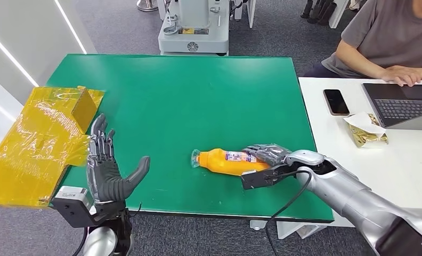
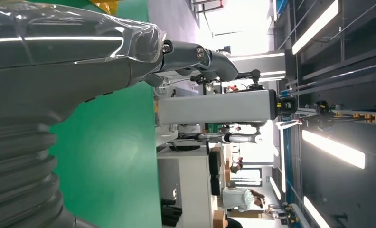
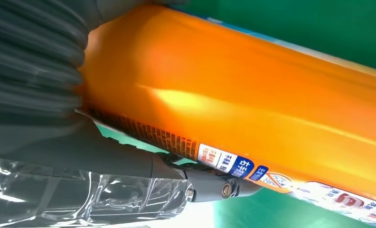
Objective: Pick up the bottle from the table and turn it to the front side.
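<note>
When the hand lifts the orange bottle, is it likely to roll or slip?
The orange bottle lies on its side on the green table, so it may roll if nudged. Its glossy skin looks slippery. The right hand wraps its base end, so the capped end may sag.

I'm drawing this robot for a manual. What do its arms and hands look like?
Both arms are glossy silver shells. The right arm has a black cable looping along its wrist. The left hand and right hand are dark grey, with ribbed grey palms and clear film wrapping.

Bottle (image 1: 229, 161) glossy orange plastic; table (image 1: 198, 96) matt green.
</note>
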You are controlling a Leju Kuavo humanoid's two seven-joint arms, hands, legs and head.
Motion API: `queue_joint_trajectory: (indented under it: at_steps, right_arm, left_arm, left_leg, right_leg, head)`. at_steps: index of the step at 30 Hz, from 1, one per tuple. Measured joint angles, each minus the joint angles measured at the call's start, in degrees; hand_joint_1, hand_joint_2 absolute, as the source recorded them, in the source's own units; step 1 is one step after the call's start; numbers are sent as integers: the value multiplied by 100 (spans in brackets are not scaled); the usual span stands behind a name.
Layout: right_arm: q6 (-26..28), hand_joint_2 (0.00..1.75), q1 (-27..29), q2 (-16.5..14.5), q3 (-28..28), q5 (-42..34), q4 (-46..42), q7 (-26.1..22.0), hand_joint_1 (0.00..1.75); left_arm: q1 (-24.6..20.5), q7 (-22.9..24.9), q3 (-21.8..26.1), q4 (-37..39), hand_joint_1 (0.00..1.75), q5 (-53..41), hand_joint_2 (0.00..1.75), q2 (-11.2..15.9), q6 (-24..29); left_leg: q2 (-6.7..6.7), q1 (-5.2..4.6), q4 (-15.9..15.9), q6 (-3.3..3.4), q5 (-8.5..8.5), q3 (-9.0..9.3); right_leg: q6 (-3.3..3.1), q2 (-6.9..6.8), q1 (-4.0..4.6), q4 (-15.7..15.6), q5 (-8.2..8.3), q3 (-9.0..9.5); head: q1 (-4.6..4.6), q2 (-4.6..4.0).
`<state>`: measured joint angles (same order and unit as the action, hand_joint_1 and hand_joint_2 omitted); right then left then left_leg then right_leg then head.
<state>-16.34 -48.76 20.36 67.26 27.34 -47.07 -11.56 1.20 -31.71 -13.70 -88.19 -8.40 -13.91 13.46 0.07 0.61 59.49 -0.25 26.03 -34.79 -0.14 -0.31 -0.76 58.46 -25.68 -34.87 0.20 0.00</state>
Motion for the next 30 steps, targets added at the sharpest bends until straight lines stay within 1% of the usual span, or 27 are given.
queue_joint_trajectory:
  at_steps: [5,6,9,10,19,23,26,30]
  right_arm:
    - [56,175,107,56,-126,25,-101,-2,147]
    - [56,175,116,62,-141,25,-113,-2,150]
    - [60,175,141,71,-174,26,-137,-3,171]
    - [69,175,153,74,-186,33,-145,-8,174]
    - [344,175,433,227,-463,350,-378,-125,175]
    - [464,175,524,210,-623,479,-436,-110,175]
    - [752,175,573,125,-792,632,-460,-62,175]
    - [1487,175,716,-25,-1211,951,-645,-37,175]
  left_arm:
    - [0,2,0,-11,0,-4,175,-9,0]
    - [0,2,-1,-11,0,-5,175,-16,0]
    - [1,2,-1,-11,0,-7,175,-27,0]
    - [1,2,0,-11,0,-9,175,-27,-1]
    - [51,-20,0,-11,0,-61,175,-27,-87]
    - [54,-33,0,-11,0,-59,175,-27,-96]
    - [54,-33,0,-12,0,-53,175,-27,-67]
    - [56,-33,0,-34,0,-52,175,-27,-3]
  left_leg:
    - [1,0,0,0,0,0]
    - [1,0,0,0,0,0]
    - [1,0,0,0,0,0]
    - [1,0,0,0,0,0]
    - [0,0,0,0,1,-1]
    - [0,0,0,1,1,-3]
    - [0,0,0,0,0,-3]
    - [-1,0,-1,0,0,-3]
  right_leg:
    - [0,1,0,0,0,0]
    - [0,1,0,-1,0,0]
    - [0,1,0,0,0,0]
    - [0,1,0,0,0,0]
    - [0,0,0,-1,0,0]
    - [0,0,0,0,0,0]
    - [0,0,0,1,0,0]
    - [0,0,0,2,0,-1]
  head:
    - [0,0]
    - [0,0]
    - [0,0]
    - [0,0]
    - [0,0]
    - [0,0]
    - [0,0]
    - [0,0]
